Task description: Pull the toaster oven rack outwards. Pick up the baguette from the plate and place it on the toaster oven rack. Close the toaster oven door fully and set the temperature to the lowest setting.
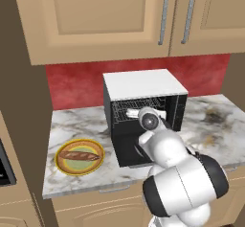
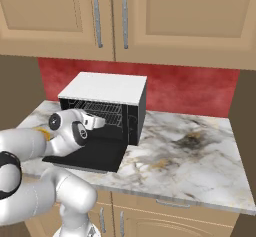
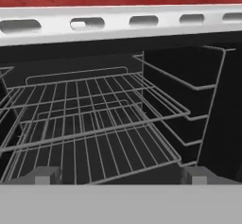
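Toaster oven rack point(image 3: 90, 124): inside the open toaster oven point(image 1: 143, 85), not yet pulled out.
Gripper point(image 3: 120, 175): jaws spread wide at the rack's near edge, holding nothing.
Baguette point(image 1: 80, 155): on the plate point(image 1: 62, 166), left of the oven.
Risk: fingers closing between bars could slip off.

Home kitchen, tan wall cabinets point(image 1: 100, 15), marble counter point(image 2: 185, 156), red backsplash point(image 2: 190, 88), toaster oven point(image 1: 143, 85)
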Motion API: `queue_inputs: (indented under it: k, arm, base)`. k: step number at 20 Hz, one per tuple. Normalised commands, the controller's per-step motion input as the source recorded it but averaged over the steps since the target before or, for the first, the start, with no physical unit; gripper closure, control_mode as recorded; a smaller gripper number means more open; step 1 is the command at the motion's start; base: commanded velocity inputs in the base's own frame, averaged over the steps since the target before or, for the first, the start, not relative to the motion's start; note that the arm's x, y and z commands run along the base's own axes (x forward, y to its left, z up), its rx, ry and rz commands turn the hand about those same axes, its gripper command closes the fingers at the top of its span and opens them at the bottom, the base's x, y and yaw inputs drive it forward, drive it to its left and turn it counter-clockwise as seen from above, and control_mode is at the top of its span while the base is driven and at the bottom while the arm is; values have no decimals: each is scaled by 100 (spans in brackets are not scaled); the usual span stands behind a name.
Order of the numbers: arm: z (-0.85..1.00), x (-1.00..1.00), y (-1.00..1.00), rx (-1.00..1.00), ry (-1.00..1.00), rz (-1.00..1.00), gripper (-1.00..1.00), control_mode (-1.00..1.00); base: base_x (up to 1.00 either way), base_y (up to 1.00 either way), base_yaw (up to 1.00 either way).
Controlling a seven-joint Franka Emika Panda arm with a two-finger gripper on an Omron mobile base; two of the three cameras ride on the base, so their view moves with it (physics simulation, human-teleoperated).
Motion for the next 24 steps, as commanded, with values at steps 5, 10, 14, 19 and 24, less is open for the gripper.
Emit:
queue_inputs:
  k: [5, 10, 14, 19, 24]
  arm:
    - [-26, 12, -6, 0, -1, 8, -100, -100]
    - [-27, 16, -4, 0, 0, 9, -100, -100]
    - [-21, 15, -6, 0, -1, 9, -100, -100]
    - [-8, 12, -5, 0, -7, 9, -100, -100]
    - [0, 8, -1, 0, -12, 8, -100, -100]
  base:
    - [0, 0, 0]
    - [0, 0, 0]
    - [0, 0, 0]
    - [0, 0, 0]
    - [0, 0, 0]
